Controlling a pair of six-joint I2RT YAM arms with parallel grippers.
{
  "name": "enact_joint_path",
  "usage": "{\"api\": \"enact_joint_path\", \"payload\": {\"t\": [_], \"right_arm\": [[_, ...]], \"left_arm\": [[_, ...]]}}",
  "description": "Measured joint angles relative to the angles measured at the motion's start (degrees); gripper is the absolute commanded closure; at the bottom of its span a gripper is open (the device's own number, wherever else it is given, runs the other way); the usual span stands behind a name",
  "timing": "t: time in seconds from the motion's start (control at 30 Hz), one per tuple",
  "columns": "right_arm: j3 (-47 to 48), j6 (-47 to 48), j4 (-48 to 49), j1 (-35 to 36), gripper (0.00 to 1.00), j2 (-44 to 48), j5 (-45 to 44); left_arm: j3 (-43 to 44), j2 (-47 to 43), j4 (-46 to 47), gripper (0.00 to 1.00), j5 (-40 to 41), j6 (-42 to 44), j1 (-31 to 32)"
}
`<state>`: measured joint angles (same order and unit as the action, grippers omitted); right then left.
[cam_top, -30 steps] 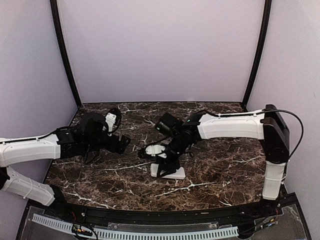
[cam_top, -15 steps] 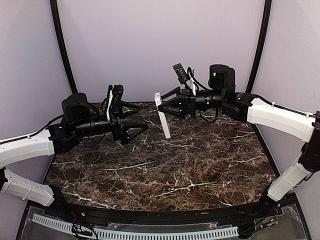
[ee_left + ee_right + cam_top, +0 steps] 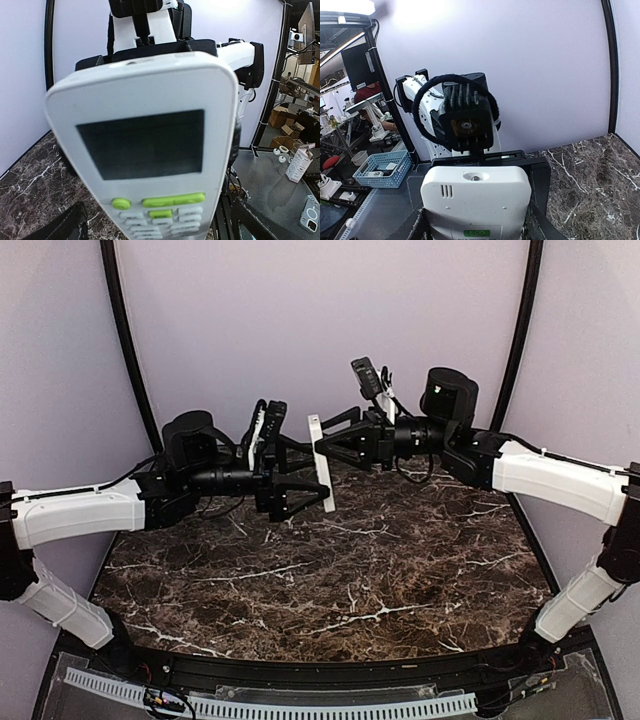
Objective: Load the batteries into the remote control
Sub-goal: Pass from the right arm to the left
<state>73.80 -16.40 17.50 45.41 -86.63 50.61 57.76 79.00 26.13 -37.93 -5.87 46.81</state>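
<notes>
The remote control (image 3: 322, 466) hangs upright in the air above the back of the table, edge-on to the top camera. My right gripper (image 3: 321, 446) comes in from the right and is shut on its upper part. The right wrist view shows its plain white back (image 3: 476, 199) with a green sticker, wedged between my fingers. My left gripper (image 3: 316, 480) reaches in from the left, open wide, its fingers either side of the remote's lower part without touching. The remote's front (image 3: 150, 145), with dark display and green buttons, fills the left wrist view. The batteries are out of view.
The dark marble table (image 3: 350, 580) lies well below both grippers. Purple walls with black corner poles (image 3: 128, 350) close in the back and sides. Beyond the enclosure are a blue basket (image 3: 382, 175) and a carton (image 3: 299, 162).
Both arms have risen from the table. The right one has lifted the remote off the surface and stood it upright. The left gripper has swung right to straddle it, its jaws slightly wider.
</notes>
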Motion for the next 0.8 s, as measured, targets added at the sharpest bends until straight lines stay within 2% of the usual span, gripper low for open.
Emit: {"api": "enact_joint_path", "payload": {"t": [0.07, 0.2, 0.37, 0.57, 0.6, 0.67, 0.7, 0.73, 0.77, 0.8], "right_arm": [[-0.3, -0.2, 0.1, 0.0, 0.73, 0.0, -0.7], [-0.7, -0.4, 0.1, 0.0, 0.73, 0.0, -1.6], [-0.7, -0.7, 0.3, 0.0, 0.74, 0.0, -1.6], [-1.0, 1.1, 1.2, 0.1, 0.71, 0.1, -1.2], [-1.0, 1.1, 1.1, 0.1, 0.66, 0.1, -1.2], [-1.1, 1.2, 0.7, 0.1, 0.46, 0.1, -1.3], [-1.1, 1.3, 0.3, 0.1, 0.32, 0.2, -1.4], [-1.1, 1.5, -0.5, 0.1, 0.11, 0.3, -1.8], [-1.1, 1.1, -1.6, 0.1, 0.03, 0.5, -2.8], [-1.1, 0.9, -2.8, 0.1, 0.01, 0.9, -4.4]], "left_arm": [[0.3, 0.4, 0.0, 0.04, 0.3, 0.0, 0.8], [1.1, 0.6, 0.0, 0.16, 2.1, -0.2, 2.0], [1.2, 0.7, -0.1, 0.4, 3.8, -0.5, 2.1], [1.2, 0.6, -0.5, 0.6, 5.0, -2.4, 2.1], [1.2, 0.6, -0.6, 0.64, 5.2, -2.6, 2.1], [1.2, 0.6, -1.2, 0.69, 5.6, -2.7, 2.1], [1.2, 0.6, -1.8, 0.71, 5.9, -2.7, 2.1], [1.4, 0.5, -2.8, 0.73, 6.1, -2.8, 2.1], [1.7, 0.5, -4.1, 0.74, 7.1, -2.5, 2.1], [2.2, 0.5, -5.9, 0.75, 8.3, -2.3, 2.2]]}}
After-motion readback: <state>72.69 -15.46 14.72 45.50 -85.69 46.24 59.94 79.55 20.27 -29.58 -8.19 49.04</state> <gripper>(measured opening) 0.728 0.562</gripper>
